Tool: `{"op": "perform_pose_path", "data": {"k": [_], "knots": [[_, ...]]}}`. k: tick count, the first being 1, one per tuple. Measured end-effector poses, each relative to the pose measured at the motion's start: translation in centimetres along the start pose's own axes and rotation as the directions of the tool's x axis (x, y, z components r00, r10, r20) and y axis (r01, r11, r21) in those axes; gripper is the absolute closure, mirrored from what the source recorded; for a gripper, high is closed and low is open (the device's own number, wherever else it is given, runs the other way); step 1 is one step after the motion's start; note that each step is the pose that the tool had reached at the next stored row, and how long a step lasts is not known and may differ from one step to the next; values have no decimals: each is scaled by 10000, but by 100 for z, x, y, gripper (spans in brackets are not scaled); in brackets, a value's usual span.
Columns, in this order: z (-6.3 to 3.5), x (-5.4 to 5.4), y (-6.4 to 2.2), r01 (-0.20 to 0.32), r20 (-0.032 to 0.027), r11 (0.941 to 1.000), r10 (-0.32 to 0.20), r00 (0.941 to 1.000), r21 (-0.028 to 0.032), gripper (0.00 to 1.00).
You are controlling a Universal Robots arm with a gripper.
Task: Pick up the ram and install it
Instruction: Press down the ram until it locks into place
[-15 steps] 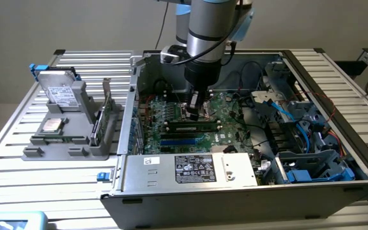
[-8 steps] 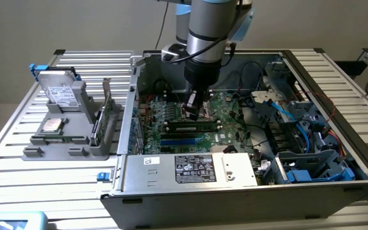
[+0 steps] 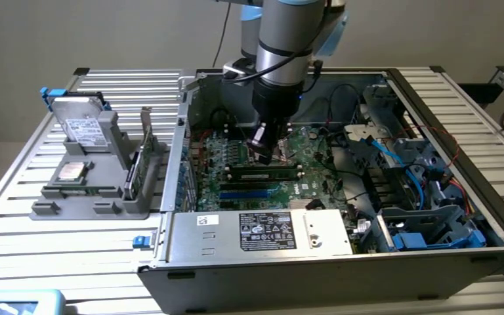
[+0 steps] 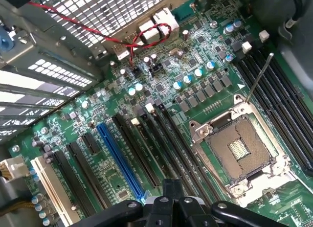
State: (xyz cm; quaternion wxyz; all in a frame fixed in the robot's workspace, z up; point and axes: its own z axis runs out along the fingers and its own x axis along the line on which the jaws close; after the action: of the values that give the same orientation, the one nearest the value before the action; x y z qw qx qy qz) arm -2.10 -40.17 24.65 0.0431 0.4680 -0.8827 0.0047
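One ram (image 3: 264, 175) seemingly seated in motherboard (image 3: 234, 161); one end effector (image 3: 262, 156) closed above.

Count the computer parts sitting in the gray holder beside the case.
4: a hard drive standing at the far end, a processor chip lying flat in front of it, a ram stick across the holder's front, and an expansion card upright on the exterior view's right edge. Others may be hidden.
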Motion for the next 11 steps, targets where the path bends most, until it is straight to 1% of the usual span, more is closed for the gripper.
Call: {"op": "perform_pose_path", "data": {"k": [3, 5, 11], "knots": [[0, 0, 0, -430, 13, 9991, 430, 9991, -35, 89], [0, 0, 0, -727, 20, 9973, 727, 9974, -60, 89], [-1, 0, 0, -1511, 39, 9884, 1512, 9885, -126, 89]]}}
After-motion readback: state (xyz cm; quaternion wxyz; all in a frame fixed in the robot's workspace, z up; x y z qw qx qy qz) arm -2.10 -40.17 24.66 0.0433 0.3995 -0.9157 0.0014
